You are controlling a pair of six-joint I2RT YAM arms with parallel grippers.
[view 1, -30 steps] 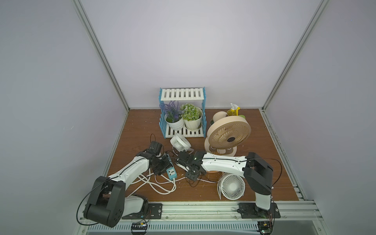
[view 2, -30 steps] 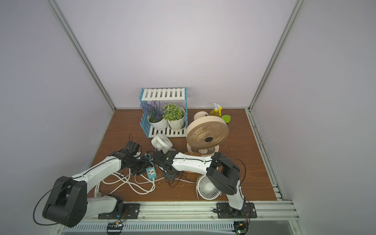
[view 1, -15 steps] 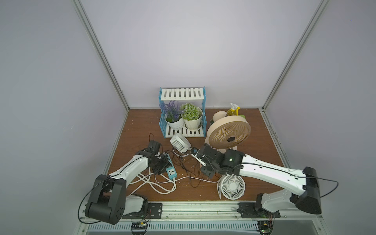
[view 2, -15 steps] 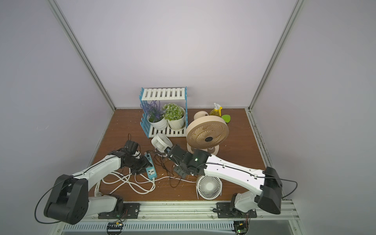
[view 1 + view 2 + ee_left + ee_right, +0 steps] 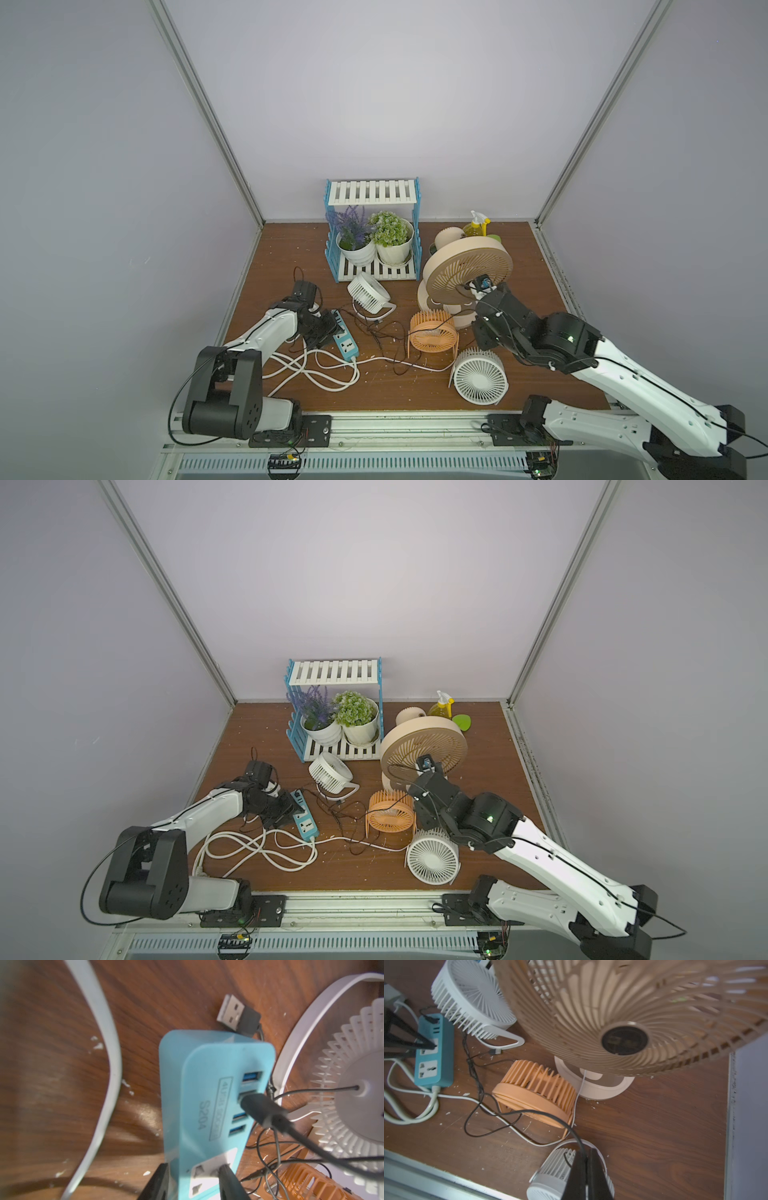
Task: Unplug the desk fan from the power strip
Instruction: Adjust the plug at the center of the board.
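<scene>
The teal power strip lies at the left on the wooden table. My left gripper is shut on it near a white socket face. A black plug sits in one USB port. A loose USB plug lies beyond the strip's end. My right gripper hangs raised in front of the big beige fan, shut on a thin black cable. I cannot tell which desk fan this cable belongs to.
A small white fan, an orange fan and a white fan stand among tangled black cables. The strip's white cord coils at the front left. A blue-white shelf with two potted plants and a spray bottle are at the back.
My right arm has swung from beside the strip to the right and up, carrying the black cable in front of the beige fan. My left gripper stayed on the strip and narrowed slightly.
</scene>
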